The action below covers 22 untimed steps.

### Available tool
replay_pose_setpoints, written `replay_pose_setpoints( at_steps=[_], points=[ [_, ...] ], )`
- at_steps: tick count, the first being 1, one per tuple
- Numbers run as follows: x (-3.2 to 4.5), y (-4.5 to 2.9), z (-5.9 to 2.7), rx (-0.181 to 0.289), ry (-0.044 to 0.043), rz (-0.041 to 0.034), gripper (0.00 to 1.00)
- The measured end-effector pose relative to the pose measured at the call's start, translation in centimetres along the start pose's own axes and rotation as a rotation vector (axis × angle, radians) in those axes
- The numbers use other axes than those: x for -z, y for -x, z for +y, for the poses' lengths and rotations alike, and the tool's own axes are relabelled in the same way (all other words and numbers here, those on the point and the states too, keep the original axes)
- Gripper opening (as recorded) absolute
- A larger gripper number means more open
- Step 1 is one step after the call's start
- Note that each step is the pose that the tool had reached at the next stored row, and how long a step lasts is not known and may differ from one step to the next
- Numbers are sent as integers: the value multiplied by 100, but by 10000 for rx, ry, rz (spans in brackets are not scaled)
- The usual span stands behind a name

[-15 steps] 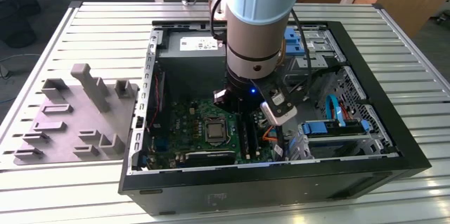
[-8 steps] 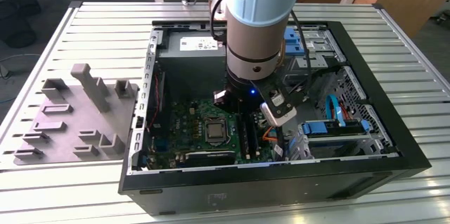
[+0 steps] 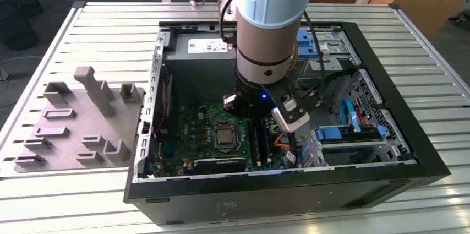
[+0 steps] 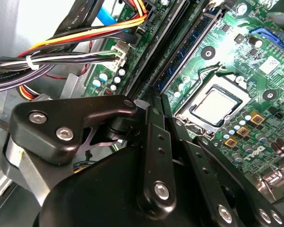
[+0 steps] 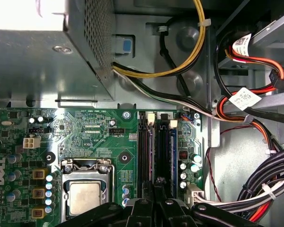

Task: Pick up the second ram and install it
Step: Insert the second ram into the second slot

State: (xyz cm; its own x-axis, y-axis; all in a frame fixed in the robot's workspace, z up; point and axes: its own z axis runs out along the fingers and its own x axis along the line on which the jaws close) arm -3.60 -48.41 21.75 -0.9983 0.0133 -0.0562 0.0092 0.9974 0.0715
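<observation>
Inside the open computer case, my gripper hangs low over the black memory slots, beside the processor socket. Its fingers are pressed together on a thin dark strip running along one slot. This is the second ram, seen edge-on and standing in line with that slot. In the second wrist view the gripper points along the same slot line. There, another green stick with black chips sits in the neighbouring slot on the socket side.
Bundles of coloured cables crowd the case wall next to the slots. The metal power supply box stands beyond the motherboard. A grey plastic tray with upright posts lies on the slatted table at the exterior view's left.
</observation>
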Motion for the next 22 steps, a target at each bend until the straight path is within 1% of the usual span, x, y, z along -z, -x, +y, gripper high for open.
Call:
replay_pose_setpoints(
  at_steps=[8,11,22],
  points=[
    [-19,-1,-2,1,-2,1,13],
    [-41,-2,-3,1,1,1,13],
    [-49,-3,-4,0,-2,1,13]
  ],
)
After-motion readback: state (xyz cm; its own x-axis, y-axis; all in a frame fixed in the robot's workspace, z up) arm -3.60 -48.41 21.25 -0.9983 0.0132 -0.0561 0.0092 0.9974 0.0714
